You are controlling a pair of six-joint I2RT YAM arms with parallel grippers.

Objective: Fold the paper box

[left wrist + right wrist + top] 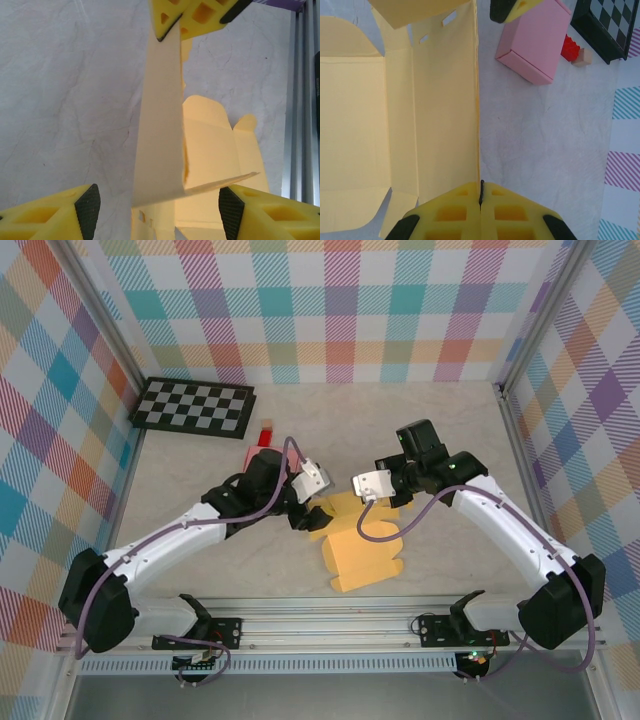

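Right claw (480,190) clamps tight on the raised panel edge of the yellow paper box (435,110), while left claw (159,207) stands wide apart astride that same upright panel.

- Paper box (362,550): was thin yellow card, matt and smooth, with crisp creases.
- Left gripper (159,212): its fingers (40,220) were matt yellow plastic with moulded cut-outs. The pads (89,210) were black, finely ribbed and looked like rubber.
- Right gripper (481,186): was the same matt yellow plastic.
- Pink box (535,45): was smooth matt card.
- Table (340,435): had a pale marbled surface, smooth and matt.
- Rail (300,100): was bare grooved metal with a satin sheen.
- Checkerboard (195,405): was a flat printed board, matt.
- Red block (570,47): was glossy plastic.
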